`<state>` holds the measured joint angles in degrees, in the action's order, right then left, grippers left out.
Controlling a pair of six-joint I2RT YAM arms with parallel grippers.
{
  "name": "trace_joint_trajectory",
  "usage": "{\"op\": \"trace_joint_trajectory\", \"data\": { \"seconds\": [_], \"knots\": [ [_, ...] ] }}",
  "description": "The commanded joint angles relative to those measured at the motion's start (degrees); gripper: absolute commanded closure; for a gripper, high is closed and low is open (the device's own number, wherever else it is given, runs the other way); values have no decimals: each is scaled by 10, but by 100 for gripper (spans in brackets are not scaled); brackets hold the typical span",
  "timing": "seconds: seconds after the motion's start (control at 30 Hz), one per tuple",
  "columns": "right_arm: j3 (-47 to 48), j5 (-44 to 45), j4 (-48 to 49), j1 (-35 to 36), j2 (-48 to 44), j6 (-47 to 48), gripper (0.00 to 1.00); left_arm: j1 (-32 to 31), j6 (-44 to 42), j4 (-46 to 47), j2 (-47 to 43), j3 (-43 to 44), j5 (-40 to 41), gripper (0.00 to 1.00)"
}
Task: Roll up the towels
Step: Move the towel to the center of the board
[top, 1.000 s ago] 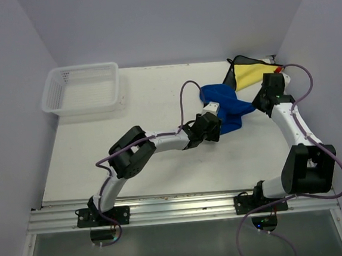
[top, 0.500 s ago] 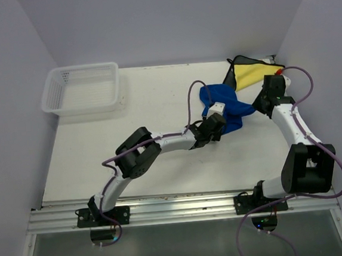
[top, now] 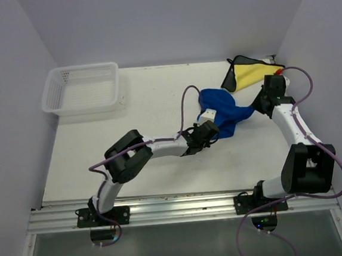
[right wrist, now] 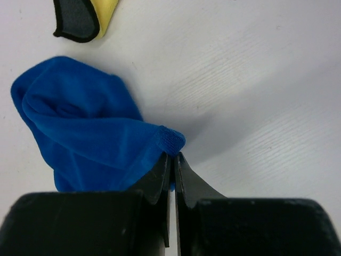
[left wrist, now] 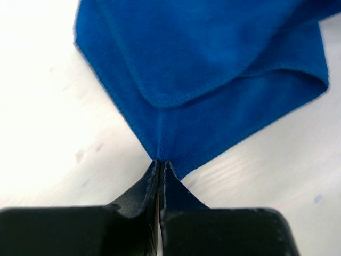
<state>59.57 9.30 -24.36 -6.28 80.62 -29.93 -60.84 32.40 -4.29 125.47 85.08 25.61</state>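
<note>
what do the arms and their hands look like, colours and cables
Both the left arm and right arm have white links, bulky black joints and a loose purple cable. The left hand and right hand end in matte black wedge-shaped fingers.

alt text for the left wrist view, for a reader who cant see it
The left gripper has its black fingers pinched shut on a corner of the blue towel. The towel lies folded over itself on the white table.
</note>
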Motion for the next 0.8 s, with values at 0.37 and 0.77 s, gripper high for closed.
{"op": "trace_joint_trajectory", "data": {
  "seconds": [0.37, 0.77],
  "knots": [
    [-31, -178, 6, 33, -135, -60, 100, 85, -16, -138, -637, -353, 158, 100],
    [-13, -47, -92, 32, -239, -115, 100, 211, -40, -222, -768, -352, 180, 100]
  ]
}}
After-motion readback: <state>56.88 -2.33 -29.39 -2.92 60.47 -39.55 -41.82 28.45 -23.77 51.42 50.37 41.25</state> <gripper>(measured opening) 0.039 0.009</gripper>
